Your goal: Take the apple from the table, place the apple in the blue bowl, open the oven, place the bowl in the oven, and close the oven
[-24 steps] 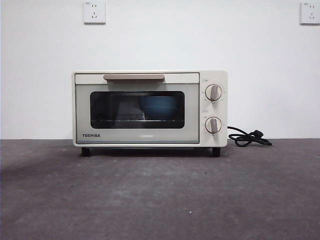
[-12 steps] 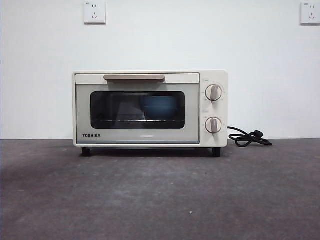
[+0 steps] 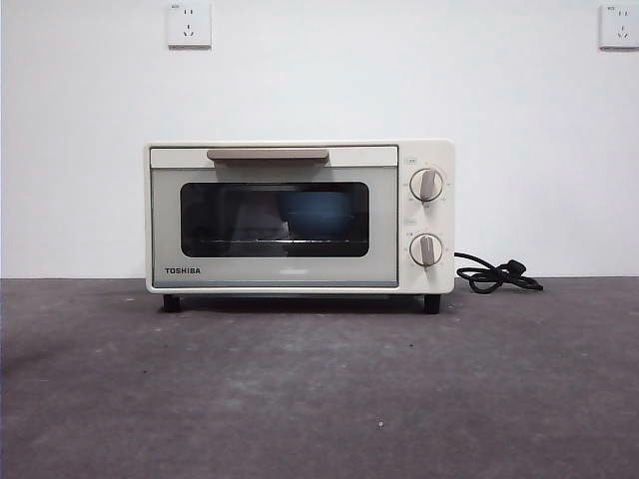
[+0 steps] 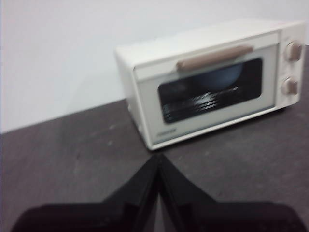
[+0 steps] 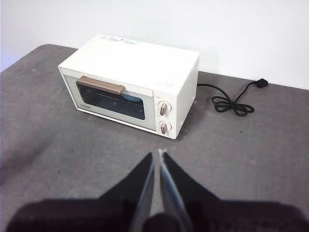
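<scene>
My left gripper point(image 4: 158, 159) and right gripper point(image 5: 158, 155) hang pressed together over the bare table point(image 3: 319, 389), holding nothing. At twelve o'clock the oven point(image 3: 300, 216) is closed; behind dark glass the blue bowl point(image 3: 318, 213) shows dimly, the apple hidden. Only the front and right wrist views show the cord point(image 5: 234, 102) at the oven's three o'clock.

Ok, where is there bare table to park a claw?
The table is bare in front of the oven, and left of it. Right of the oven is tighter: the black cord lies coiled there.
</scene>
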{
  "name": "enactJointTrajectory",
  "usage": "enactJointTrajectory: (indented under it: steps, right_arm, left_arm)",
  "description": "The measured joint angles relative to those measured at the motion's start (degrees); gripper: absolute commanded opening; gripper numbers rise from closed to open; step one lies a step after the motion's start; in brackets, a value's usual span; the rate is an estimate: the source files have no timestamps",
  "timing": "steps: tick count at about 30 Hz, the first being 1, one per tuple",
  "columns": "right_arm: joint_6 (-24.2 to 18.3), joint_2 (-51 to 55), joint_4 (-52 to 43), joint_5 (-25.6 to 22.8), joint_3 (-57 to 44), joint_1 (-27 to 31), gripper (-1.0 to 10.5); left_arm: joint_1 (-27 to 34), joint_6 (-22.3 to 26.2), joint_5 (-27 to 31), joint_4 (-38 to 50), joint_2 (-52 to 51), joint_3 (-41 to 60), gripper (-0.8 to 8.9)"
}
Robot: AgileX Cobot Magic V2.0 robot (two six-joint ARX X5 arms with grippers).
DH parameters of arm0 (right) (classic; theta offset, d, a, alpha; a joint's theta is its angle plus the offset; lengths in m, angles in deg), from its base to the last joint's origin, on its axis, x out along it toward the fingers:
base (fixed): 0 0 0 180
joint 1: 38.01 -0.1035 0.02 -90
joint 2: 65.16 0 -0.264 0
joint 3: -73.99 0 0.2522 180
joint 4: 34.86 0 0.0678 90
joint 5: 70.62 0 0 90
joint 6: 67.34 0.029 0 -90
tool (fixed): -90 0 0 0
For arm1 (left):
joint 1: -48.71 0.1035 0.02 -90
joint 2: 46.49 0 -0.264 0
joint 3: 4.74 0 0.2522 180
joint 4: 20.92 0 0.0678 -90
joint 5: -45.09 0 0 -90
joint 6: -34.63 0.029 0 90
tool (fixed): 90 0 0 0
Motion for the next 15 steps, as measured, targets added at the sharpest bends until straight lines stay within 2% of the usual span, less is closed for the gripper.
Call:
enactJointTrajectory:
  steps: [4,7,11,15]
  right_arm:
    - [0.00,0.00,0.00,0.00,0.00,0.00,0.3]
    - [0.00,-0.02,0.00,0.00,0.00,0.00,0.3]
    - [0.00,-0.04,0.00,0.02,0.00,0.00,0.3]
    - [0.00,-0.04,0.00,0.00,0.00,0.00,0.3]
  left_arm:
    - [0.02,-3.89,4.02,1.16,-5.66,8.52,-0.04]
    - [0.00,-7.28,4.28,0.70,-9.38,12.26,-0.04]
    - [0.00,-9.81,5.16,-0.57,-11.39,12.79,-0.04]
    - [0.00,-10.08,8.44,-2.95,-11.37,12.81,-0.04]
